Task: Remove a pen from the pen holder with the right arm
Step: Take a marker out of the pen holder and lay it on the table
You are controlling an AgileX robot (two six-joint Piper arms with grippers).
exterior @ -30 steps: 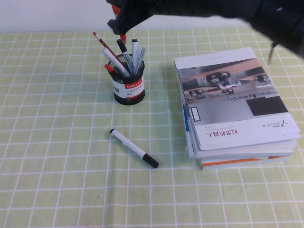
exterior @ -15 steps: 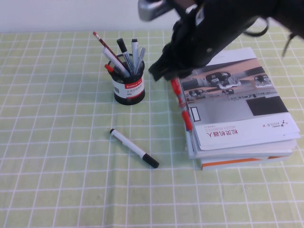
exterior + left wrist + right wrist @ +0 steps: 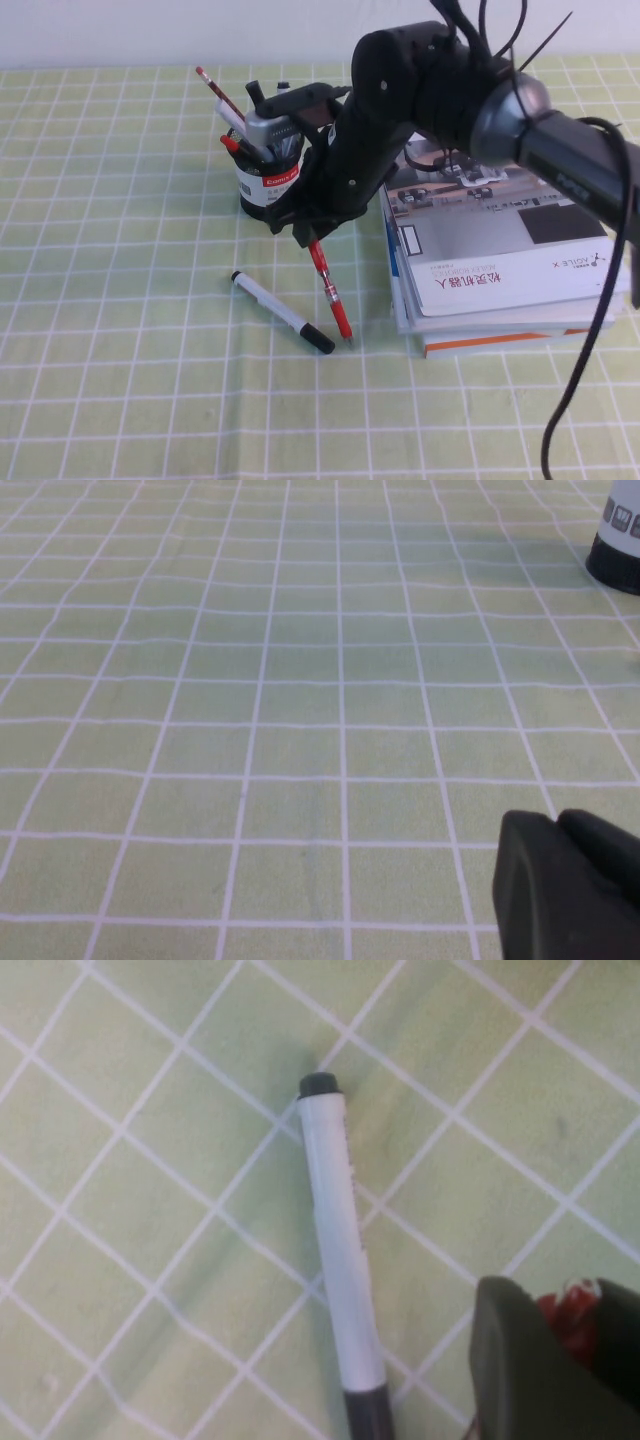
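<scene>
Now right hand [image 3: 305, 232] grips slim red pen [image 3: 331, 296]

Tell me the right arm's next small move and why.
Probably lower and release: right end effector, beside the pen holder, grips the red pen, tip nearly at the table by the marker. Left end effector hangs over the table.

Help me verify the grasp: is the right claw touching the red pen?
Touching. The high view shows the red pen clamped in the right claw by the pen holder, tip down. The left claw hangs over the tablecloth.
</scene>
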